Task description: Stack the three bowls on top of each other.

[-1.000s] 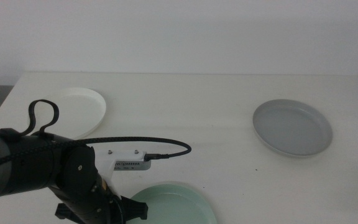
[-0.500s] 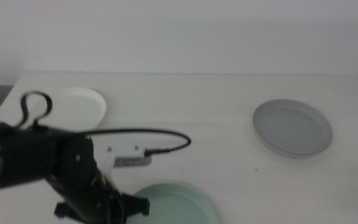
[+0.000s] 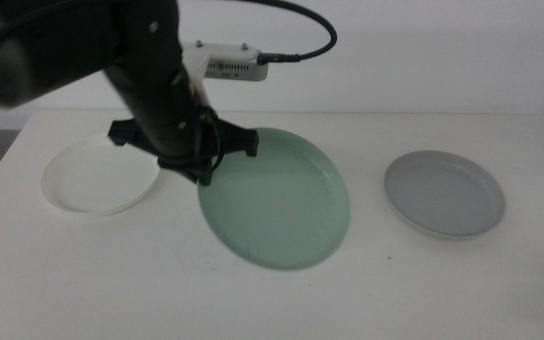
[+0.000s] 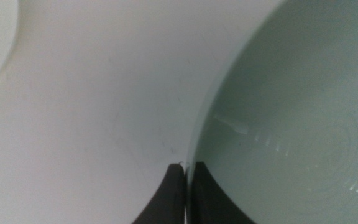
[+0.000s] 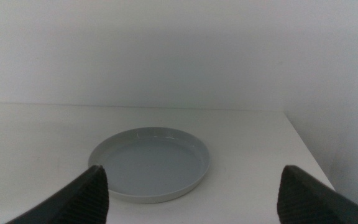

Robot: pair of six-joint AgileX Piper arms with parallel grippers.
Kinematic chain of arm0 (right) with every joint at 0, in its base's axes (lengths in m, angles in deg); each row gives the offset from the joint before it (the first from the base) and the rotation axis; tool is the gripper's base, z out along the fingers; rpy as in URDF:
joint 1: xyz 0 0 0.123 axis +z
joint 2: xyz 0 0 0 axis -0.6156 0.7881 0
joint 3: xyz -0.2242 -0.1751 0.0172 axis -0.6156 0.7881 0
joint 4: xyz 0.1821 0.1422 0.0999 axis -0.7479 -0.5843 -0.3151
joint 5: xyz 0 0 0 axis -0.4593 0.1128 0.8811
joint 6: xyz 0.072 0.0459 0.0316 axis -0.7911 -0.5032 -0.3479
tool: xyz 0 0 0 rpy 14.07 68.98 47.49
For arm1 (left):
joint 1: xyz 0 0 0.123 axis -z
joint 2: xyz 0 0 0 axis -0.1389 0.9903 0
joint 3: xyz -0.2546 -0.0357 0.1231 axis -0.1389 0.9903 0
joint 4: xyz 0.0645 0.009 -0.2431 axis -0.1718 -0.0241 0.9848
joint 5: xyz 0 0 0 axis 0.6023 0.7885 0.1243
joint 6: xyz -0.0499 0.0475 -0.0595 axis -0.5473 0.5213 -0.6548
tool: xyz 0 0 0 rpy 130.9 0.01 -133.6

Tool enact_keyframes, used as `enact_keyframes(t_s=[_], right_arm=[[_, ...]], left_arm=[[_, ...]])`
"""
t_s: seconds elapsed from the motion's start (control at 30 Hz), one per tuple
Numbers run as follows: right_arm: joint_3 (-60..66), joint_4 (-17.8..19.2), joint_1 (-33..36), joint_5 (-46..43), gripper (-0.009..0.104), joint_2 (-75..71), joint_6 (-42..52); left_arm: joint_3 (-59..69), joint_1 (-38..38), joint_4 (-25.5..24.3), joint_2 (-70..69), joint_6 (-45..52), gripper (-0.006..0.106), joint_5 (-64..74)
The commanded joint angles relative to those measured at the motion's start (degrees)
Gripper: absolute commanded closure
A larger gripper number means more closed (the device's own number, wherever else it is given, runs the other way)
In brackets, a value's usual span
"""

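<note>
A: Middle view: left gripper (image 3: pixel 199 162) has its jaws pinching the mint green bowl (image 3: pixel 277 198) by the rim, tilted above the surface (image 3: pixel 253 293), between white bowl (image 3: pixel 97 175) and grey bowl (image 3: pixel 445 194).
B: Right gripper (image 5: pixel 191 186) faces the grey one, jaws spread wide.

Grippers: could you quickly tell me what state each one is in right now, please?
Left gripper: closed on the rim of the mint green bowl, lifted and tilted above the table.
Right gripper: open, holding nothing, facing the grey bowl.
</note>
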Motion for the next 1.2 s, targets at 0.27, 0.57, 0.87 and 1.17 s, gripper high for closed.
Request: enact_keyframes(t_s=[0.27,0.57,0.87,1.17], right_arm=[[0.23,0.15,-0.42,-0.56,0.004,-0.27,0.41],[0.23,0.15,-0.42,-0.56,0.004,-0.27,0.41],[0.23,0.15,-0.42,-0.56,0.004,-0.27,0.41],[0.23,0.15,-0.42,-0.56,0.004,-0.27,0.41]], left_arm=[[-11.88,-6.78,11.42,15.83,9.86,0.102,1.10],[-13.56,-6.78,14.28,22.99,11.31,0.102,-3.67],[-13.56,-6.78,17.26,26.20,11.81,0.102,-4.38],[-13.45,-6.78,16.91,27.79,11.67,0.096,-3.65]])
